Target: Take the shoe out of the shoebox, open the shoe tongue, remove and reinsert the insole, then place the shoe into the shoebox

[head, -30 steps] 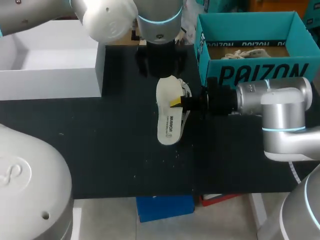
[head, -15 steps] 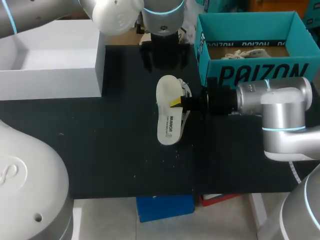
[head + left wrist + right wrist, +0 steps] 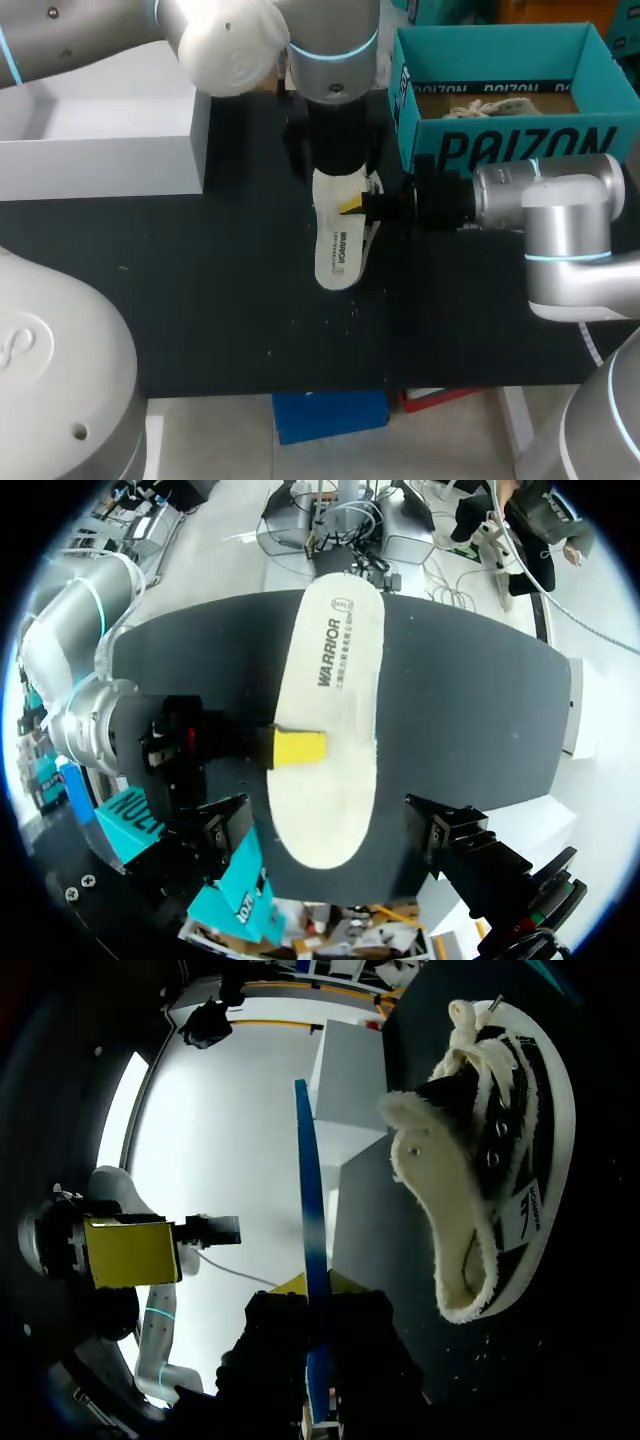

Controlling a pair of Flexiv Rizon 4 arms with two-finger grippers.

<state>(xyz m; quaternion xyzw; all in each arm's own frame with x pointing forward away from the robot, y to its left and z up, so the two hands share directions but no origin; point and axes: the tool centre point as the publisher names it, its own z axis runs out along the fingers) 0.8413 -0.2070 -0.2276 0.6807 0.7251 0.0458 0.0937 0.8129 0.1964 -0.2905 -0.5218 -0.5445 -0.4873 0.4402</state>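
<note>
From overhead, the left arm (image 3: 335,110) covers the far end of the insole (image 3: 338,245). The shoe (image 3: 374,188) shows only as a sliver at the insole's right. The shoebox (image 3: 500,150) runs off the right edge; white shoelaces can be seen inside.

Dark print runs along the insole (image 3: 338,262); large black lettering (partly hidden) crosses the shoebox (image 3: 520,145) front.

Left arm (image 3: 230,40) and right arm (image 3: 560,210) are glossy silver-white, with cyan joint rings and black wrists.
</note>
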